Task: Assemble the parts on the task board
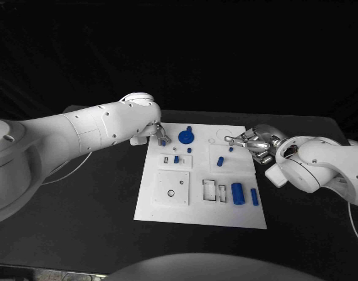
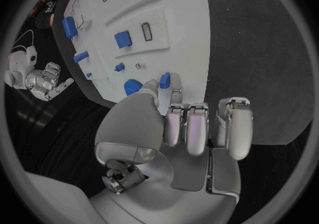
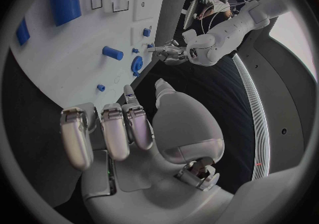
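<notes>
Between fingertips of the left hand [image 2: 174, 128], not yet gripped: a small blue peg [image 2: 165, 80], standing at the far left corner of the task board [image 1: 230, 213], probably to be lined up with a seat (which hole is meant cannot be told). Remaining fingers of that hand curled side by side, palm turned toward the board, wrist reaching in from the board's left edge. Over at the far right corner, the right hand [image 1: 257, 143], holding nothing, fingers loosely bent and apart, tips well above the white surface near a small blue stud [image 3: 100, 88]; likely parked there to stay clear while the other hand works. On the board itself, more parts waiting: a round blue gear-like piece [image 1: 186, 137] near the far edge, a short blue cylinder [image 1: 219, 161] in the middle, a large blue cylinder [image 1: 238, 194] and a slimmer blue bar [image 1: 254, 196] lying beside the empty rectangular slots near the front right. Judged early in the assembly, most pieces lying loose.
</notes>
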